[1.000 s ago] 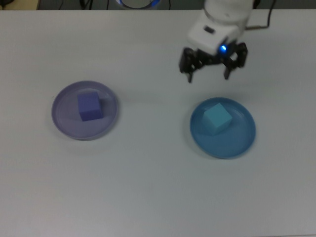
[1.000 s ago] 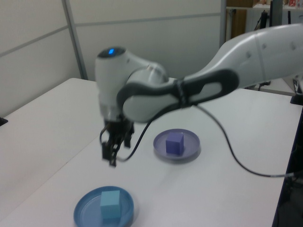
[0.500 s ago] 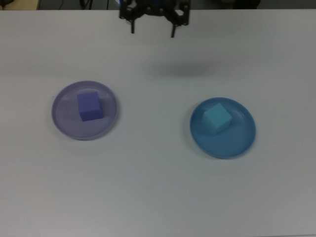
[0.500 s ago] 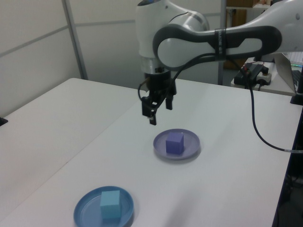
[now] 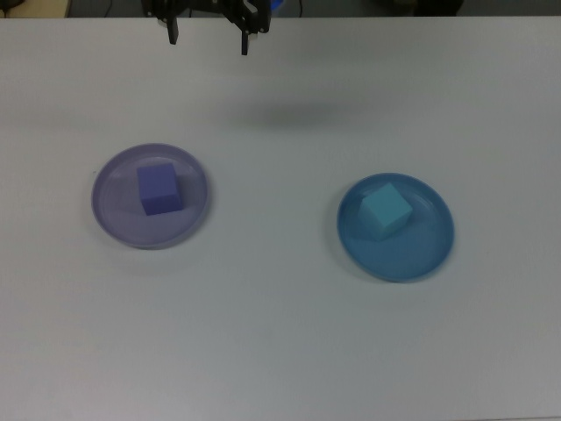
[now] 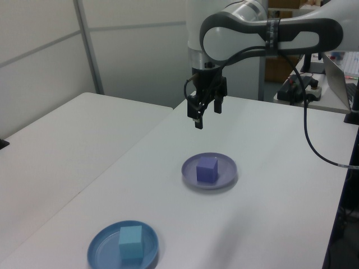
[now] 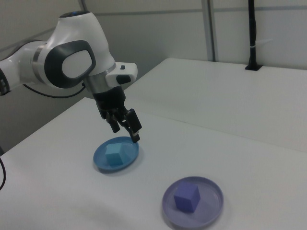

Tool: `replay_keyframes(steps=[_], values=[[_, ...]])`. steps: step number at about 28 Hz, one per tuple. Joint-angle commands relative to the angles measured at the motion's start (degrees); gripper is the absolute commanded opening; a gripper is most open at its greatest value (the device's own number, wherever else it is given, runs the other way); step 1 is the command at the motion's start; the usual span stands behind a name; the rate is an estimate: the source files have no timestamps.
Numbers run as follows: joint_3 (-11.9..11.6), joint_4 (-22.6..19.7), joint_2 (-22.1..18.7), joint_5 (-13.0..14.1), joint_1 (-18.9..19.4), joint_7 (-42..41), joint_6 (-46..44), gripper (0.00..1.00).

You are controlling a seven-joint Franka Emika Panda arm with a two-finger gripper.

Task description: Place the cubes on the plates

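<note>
I can make out no readable text, label, brand, number or sign in any of my views. Nothing on my screens carries legible writing.

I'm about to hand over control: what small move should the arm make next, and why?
Probably none beyond holding clear. The purple-blue cube sits on the lavender plate and the turquoise cube on the blue plate. The gripper is open, holds nothing, and hangs high above the table near the top view's upper edge, so the job looks done.
</note>
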Motion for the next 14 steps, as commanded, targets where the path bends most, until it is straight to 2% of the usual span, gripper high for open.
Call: replay_keyframes(steps=[1, 10, 14], values=[[0.1, -1.7, -1.3, 0.3, -0.4, -1.4, 0.8, 1.0], [-0.4, -0.2, -0.8, 1.0, -0.8, -3.4, 0.7, 1.0], [-0.3, 0.4, -1.2, 2.3, -2.8, -5.3, 0.3, 1.0]])
